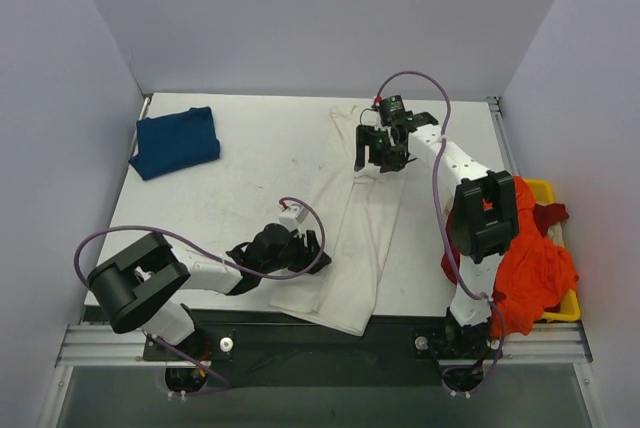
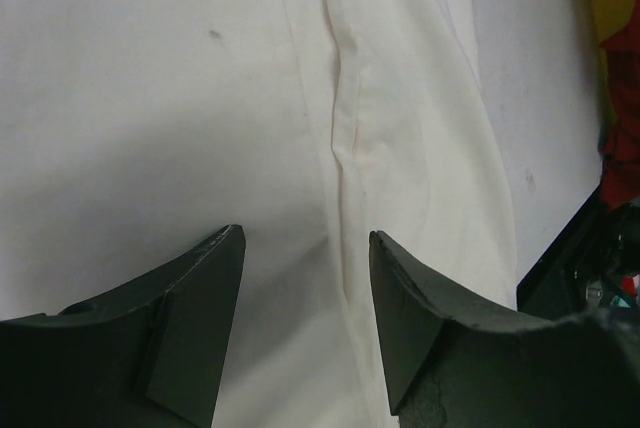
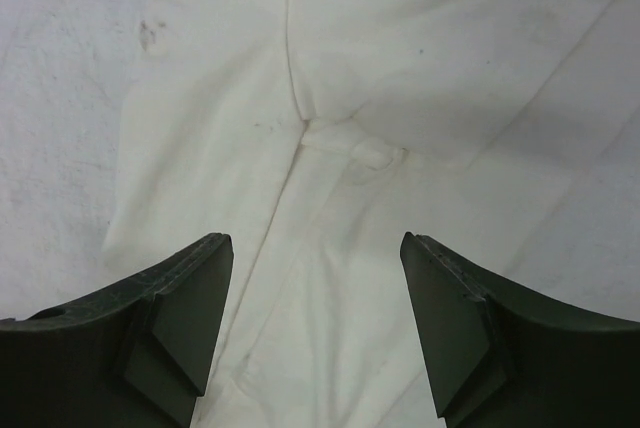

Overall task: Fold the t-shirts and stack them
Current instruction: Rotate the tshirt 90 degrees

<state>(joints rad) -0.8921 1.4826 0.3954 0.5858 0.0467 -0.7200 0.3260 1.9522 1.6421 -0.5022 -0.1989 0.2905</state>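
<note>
Looking at the cream t-shirt [image 1: 355, 218], you've got soft, lightly wrinkled cloth laid out as a long narrow strip down the white table [image 1: 240, 188], from the far side to the near edge. A raised seam runs along it in the left wrist view. The dark blue t-shirt [image 1: 177, 141] is a flat folded pad at the far left corner, well apart from the strip. Off the right side, the orange t-shirt [image 1: 535, 268] is a crumpled heap spilling over the yellow bin [image 1: 541, 186], with a dark red t-shirt [image 1: 552, 216] bunched behind it. Your right arm covers part of that pile and the bin is mostly buried, so you can't tell what else is in there. Your left gripper [image 1: 305, 241] is over the left edge of the strip's near part, jaws parted fairly wide, with nothing between them. Your right gripper [image 1: 385, 153] is above the far end, jaws well apart too and gripping nothing. You can't tell whether the left fingertips actually touch the cloth; the right ones are clear of it.
</note>
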